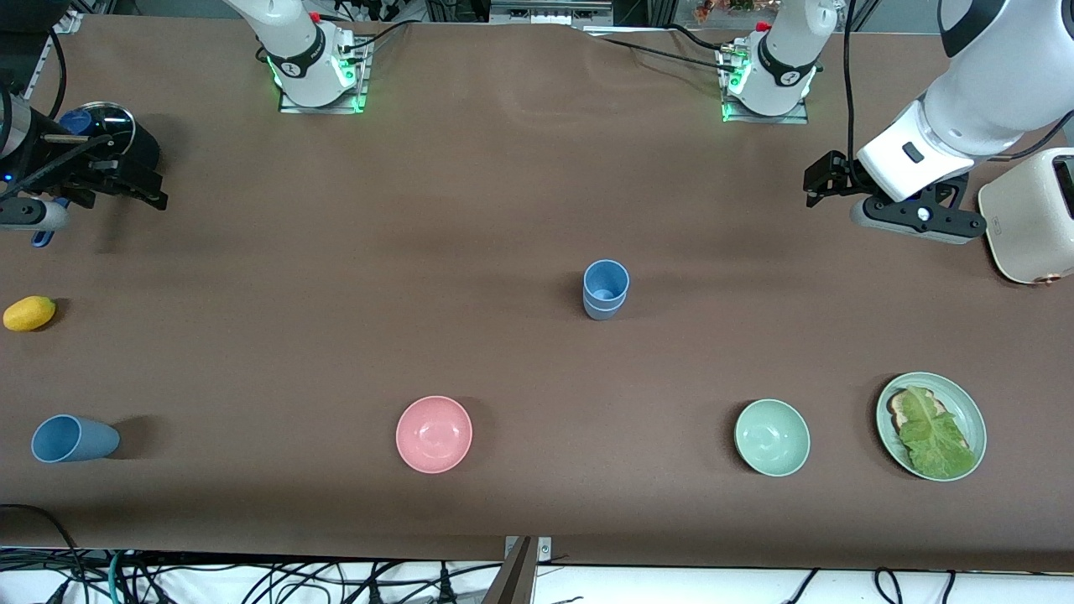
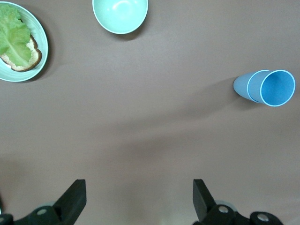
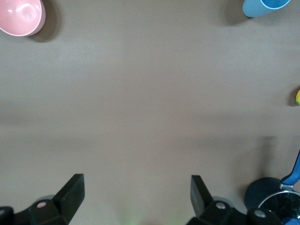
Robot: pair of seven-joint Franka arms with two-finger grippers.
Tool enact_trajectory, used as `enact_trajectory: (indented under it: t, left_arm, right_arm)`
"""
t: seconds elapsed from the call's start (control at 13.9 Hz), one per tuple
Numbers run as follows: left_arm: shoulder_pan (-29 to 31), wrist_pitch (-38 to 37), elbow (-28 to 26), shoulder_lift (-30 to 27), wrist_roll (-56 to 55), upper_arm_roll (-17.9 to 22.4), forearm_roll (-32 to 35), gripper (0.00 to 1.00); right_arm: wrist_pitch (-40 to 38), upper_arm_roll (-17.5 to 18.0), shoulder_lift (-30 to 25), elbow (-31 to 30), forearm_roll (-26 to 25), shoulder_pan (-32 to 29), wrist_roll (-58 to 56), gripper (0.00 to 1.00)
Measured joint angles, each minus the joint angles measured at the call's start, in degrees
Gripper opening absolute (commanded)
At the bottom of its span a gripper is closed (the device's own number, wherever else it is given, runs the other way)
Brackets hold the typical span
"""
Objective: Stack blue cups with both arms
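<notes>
Two blue cups (image 1: pixel 606 289) stand stacked, one inside the other, at the middle of the table; the stack also shows in the left wrist view (image 2: pixel 265 87). A third, single blue cup (image 1: pixel 74 439) sits at the right arm's end, near the front camera; the right wrist view shows its edge (image 3: pixel 262 6). It lies on its side. My left gripper (image 1: pixel 818 180) is open and empty in the air at the left arm's end (image 2: pixel 139 201). My right gripper (image 1: pixel 138 191) is open and empty at the right arm's end (image 3: pixel 137 199), beside a dark lidded pot.
A pink bowl (image 1: pixel 434 434), a mint-green bowl (image 1: pixel 772 437) and a green plate (image 1: pixel 973 411) with bread and lettuce line the near edge. A cream toaster (image 1: pixel 1032 214) stands by the left gripper. A yellow fruit (image 1: pixel 29 313) and the dark pot (image 1: pixel 105 130) lie at the right arm's end.
</notes>
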Motion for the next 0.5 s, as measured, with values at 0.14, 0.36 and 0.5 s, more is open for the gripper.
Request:
enact_trajectory:
  t: [0.14, 0.36, 0.5]
  left_arm:
    - [0.00, 0.00, 0.00, 0.00, 0.00, 0.00, 0.00, 1.00]
    - [-0.01, 0.00, 0.00, 0.01, 0.00, 0.00, 0.00, 1.00]
    - [-0.02, 0.00, 0.00, 0.01, 0.00, 0.00, 0.00, 1.00]
  right_arm:
    - [0.07, 0.01, 0.04, 0.00, 0.00, 0.00, 0.00, 1.00]
    - [0.23, 0.02, 0.07, 0.00, 0.00, 0.00, 0.00, 1.00]
    - [0.39, 0.03, 0.09, 0.00, 0.00, 0.00, 0.02, 1.00]
